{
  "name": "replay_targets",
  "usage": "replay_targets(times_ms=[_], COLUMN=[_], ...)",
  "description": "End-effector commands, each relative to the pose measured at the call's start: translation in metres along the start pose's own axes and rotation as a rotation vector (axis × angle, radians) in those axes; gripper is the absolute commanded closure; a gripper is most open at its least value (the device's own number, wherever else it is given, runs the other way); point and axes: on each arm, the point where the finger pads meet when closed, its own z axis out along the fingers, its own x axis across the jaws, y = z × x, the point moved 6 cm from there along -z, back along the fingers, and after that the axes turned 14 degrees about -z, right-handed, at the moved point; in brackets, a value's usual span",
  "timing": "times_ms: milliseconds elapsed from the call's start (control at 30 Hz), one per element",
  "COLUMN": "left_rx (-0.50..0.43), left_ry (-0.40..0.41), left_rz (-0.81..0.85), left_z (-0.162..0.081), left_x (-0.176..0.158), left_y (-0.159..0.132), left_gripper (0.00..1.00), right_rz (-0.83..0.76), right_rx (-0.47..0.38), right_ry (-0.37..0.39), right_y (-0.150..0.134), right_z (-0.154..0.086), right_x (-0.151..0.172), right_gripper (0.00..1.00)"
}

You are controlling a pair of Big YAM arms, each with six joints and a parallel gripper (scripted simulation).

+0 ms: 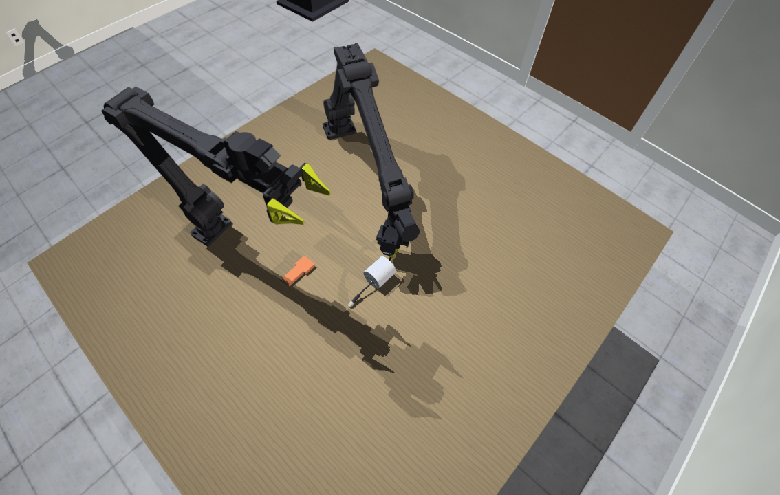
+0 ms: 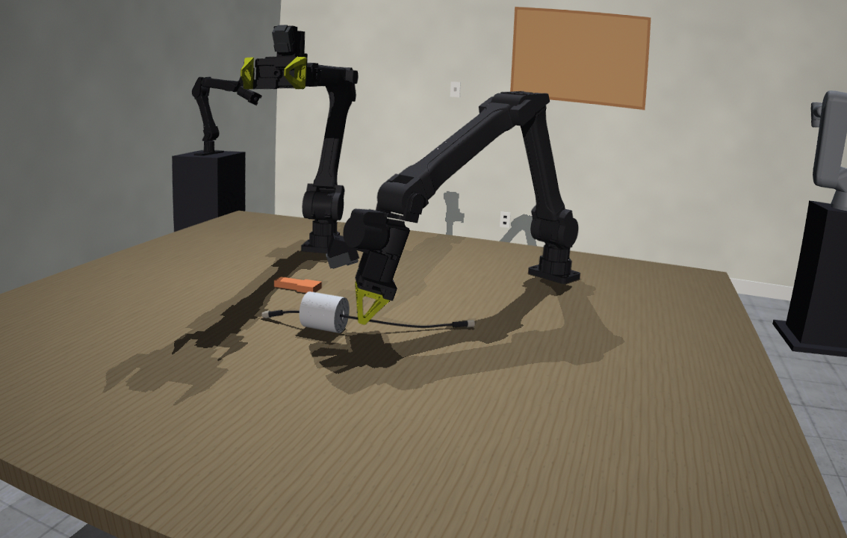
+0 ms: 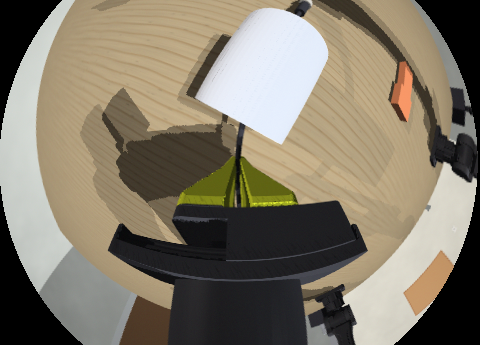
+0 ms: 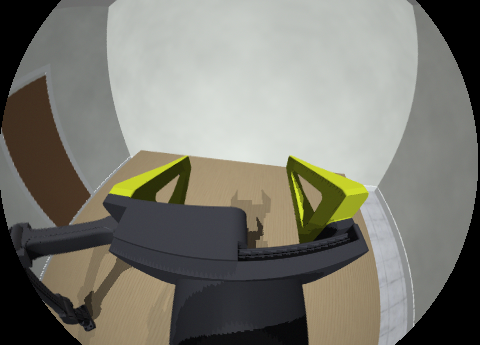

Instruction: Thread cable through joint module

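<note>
The white cylindrical joint module lies on its side on the table; it also shows in the exterior view and the left wrist view. The thin black cable runs through its shaft. One connector end lies on the table past the module's far face, and the other end lies on the table behind my left gripper. My left gripper is shut on the cable just beside the module's near face. My right gripper is open, empty and raised high above the table.
A small orange block lies on the table to one side of the module. Other robot arms on black pedestals stand off the table near the walls.
</note>
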Motion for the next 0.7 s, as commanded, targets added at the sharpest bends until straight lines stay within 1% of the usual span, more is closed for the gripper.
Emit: replay_targets(times_ms=[0, 33, 67, 167, 200, 400, 533, 600, 633, 667], left_rx=[-0.042, -0.042, -0.043, -0.043, -0.044, -0.046, -0.025, -0.025, -0.026, -0.016], left_ry=[0.015, 0.015, 0.019, 0.014, 0.014, 0.014, 0.006, 0.006, 0.008, 0.003], left_rz=[0.012, 0.012, 0.000, 0.007, 0.006, 0.005, 0.005, 0.005, 0.003, 0.003], left_z=[-0.009, -0.009, -0.010, -0.009, -0.009, -0.010, -0.003, -0.003, -0.007, -0.001], left_x=[-0.002, -0.002, 0.006, 0.000, 0.001, 0.001, -0.001, -0.001, 0.001, -0.002], left_y=[0.033, 0.033, 0.031, 0.034, 0.034, 0.035, 0.026, 0.026, 0.021, 0.021], left_gripper=[1.00, 1.00, 1.00, 1.00, 0.68, 0.68, 0.68, 0.68, 0.68, 0.68], right_rz=[0.007, 0.007, 0.007, 0.007, 0.007, 0.007, 0.007, 0.007, 0.007, 0.007], right_rx=[-0.030, -0.030, -0.030, -0.030, -0.030, -0.030, -0.030, -0.030, -0.030, -0.030], right_ry=[-0.019, -0.019, -0.019, -0.019, -0.019, -0.019, -0.019, -0.019, -0.019, -0.019], right_y=[0.020, 0.020, 0.020, 0.020, 0.020, 0.020, 0.020, 0.020, 0.020, 0.020], right_z=[0.002, 0.002, 0.002, 0.002, 0.002, 0.002, 0.002, 0.002, 0.002, 0.002], right_x=[-0.010, -0.010, -0.010, -0.010, -0.010, -0.010, -0.010, -0.010, -0.010, -0.010], right_gripper=[0.04, 0.04, 0.04, 0.04, 0.04, 0.04, 0.04, 0.04, 0.04, 0.04])
